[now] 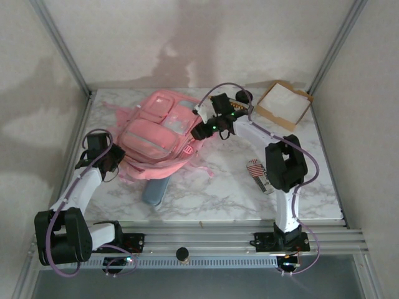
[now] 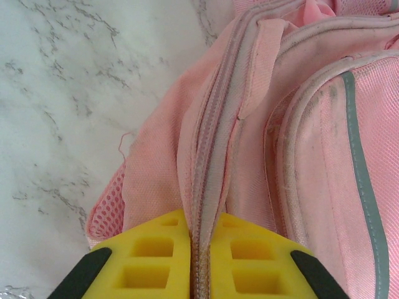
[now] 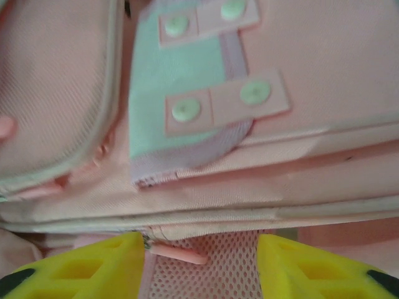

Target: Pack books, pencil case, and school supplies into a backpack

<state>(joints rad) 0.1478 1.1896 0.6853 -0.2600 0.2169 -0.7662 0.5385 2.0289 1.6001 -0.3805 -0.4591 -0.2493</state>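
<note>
Pencil case (image 1: 154, 192) lies near-centre on marble table (image 1: 212, 187) w/ flag-striped supplies pack (image 1: 255, 169) to its right, pink backpack (image 1: 156, 134) beyond at centre-left, left gripper (image 2: 199, 224) clenched on its zip seam, right gripper (image 3: 202, 249) released, jaws apart over mesh at its right edge, cardboard tray (image 1: 283, 103) far right.

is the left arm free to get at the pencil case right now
Probably not yet: the left end effector is shut on the zipper edge of the backpack; the pencil case lies close, half under it.
</note>
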